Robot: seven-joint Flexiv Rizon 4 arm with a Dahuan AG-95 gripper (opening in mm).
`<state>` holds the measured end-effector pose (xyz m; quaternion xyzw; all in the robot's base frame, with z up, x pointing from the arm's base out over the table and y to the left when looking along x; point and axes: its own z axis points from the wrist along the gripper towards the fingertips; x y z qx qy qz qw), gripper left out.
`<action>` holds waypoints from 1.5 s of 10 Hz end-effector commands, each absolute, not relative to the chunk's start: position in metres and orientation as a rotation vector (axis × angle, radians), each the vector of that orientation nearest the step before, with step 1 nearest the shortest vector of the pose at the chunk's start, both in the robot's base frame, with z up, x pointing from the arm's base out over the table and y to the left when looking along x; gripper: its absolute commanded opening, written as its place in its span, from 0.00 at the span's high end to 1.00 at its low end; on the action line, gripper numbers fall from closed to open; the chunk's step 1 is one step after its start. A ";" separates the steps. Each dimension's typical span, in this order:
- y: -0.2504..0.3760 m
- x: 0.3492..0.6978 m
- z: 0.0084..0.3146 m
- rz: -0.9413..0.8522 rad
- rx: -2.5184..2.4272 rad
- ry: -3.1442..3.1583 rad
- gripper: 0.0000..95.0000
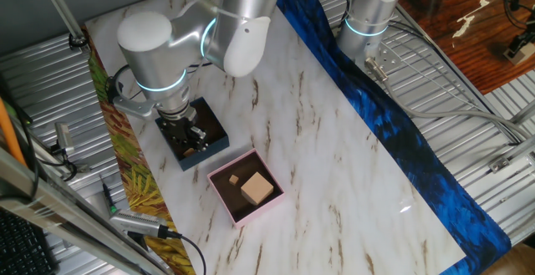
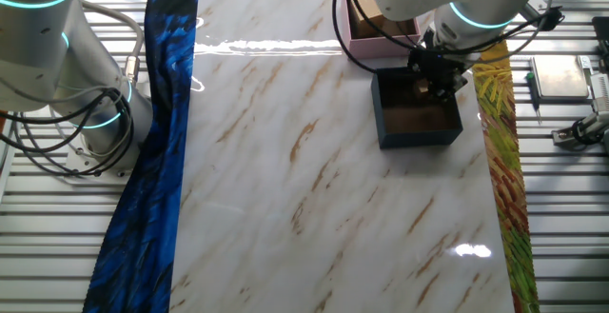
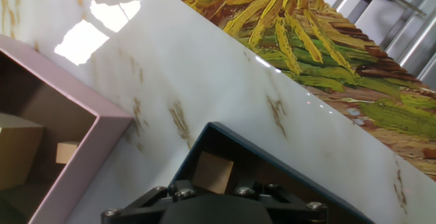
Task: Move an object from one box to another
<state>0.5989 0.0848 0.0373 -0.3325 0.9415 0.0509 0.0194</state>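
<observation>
Marble-look table (image 1: 334, 141) with a blue streaked strip (image 1: 393, 133) along one edge and a yellow leaf-print strip (image 3: 327, 40) along the other. A second arm's base (image 2: 67, 75) stands off the blue side, cables trailing, well clear.

Pink box (image 1: 245, 187) sits just beside the navy box (image 2: 417, 111), corners near, not touching as far as I can see. Pink one holds two tan blocks: a larger (image 1: 257, 189) and a small one (image 1: 236, 179).

Arm's big wrist joints hang over the navy box and hide most of it in one fixed view. In the hand view the gripper body fills the bottom edge (fingertips cut off), and the pink box is cropped at left.

Gripper (image 2: 433, 77) is down inside the navy box. A small tan cube (image 3: 212, 171) sits at the fingers in there. Jaw gap: can't tell; whether they pinch the cube or just flank it is not resolvable.
</observation>
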 end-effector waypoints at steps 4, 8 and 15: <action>0.088 0.603 0.034 0.158 -1.035 2.914 0.60; 0.090 0.601 0.035 0.163 -1.036 2.916 0.40; 0.099 0.595 0.039 0.192 -1.006 2.911 0.40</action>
